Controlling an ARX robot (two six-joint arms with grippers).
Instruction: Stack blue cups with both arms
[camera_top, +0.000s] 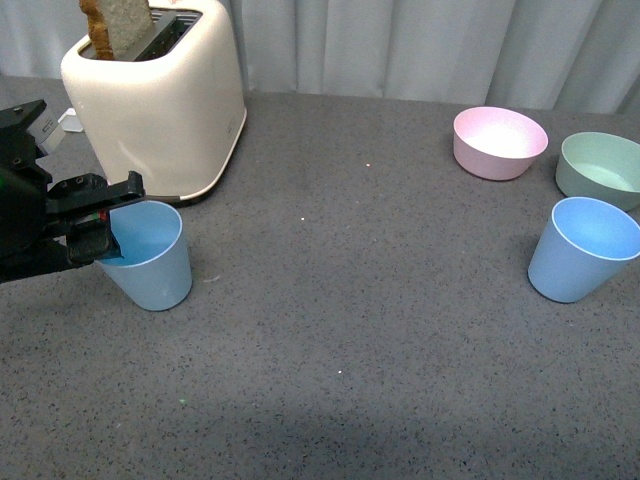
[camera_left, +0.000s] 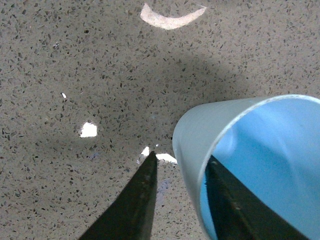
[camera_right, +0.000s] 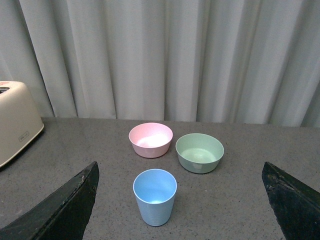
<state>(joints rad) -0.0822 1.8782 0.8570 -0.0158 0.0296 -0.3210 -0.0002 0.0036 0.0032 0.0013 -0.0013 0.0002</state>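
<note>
One blue cup (camera_top: 150, 255) stands upright at the left, in front of the toaster. My left gripper (camera_top: 108, 225) is closing and straddles its near rim: in the left wrist view one finger (camera_left: 227, 200) is inside the cup (camera_left: 260, 145) and the other finger (camera_left: 135, 200) is outside the wall. The second blue cup (camera_top: 582, 248) stands upright at the right, in front of the bowls. My right gripper (camera_right: 182, 200) is open wide and empty, pointing at that cup (camera_right: 155, 196) from some way back. It is out of the front view.
A cream toaster (camera_top: 160, 95) with a slice of bread in it stands at the back left, just behind the left cup. A pink bowl (camera_top: 499, 141) and a pale green bowl (camera_top: 602, 167) sit at the back right. Grey curtains hang behind the table.
</note>
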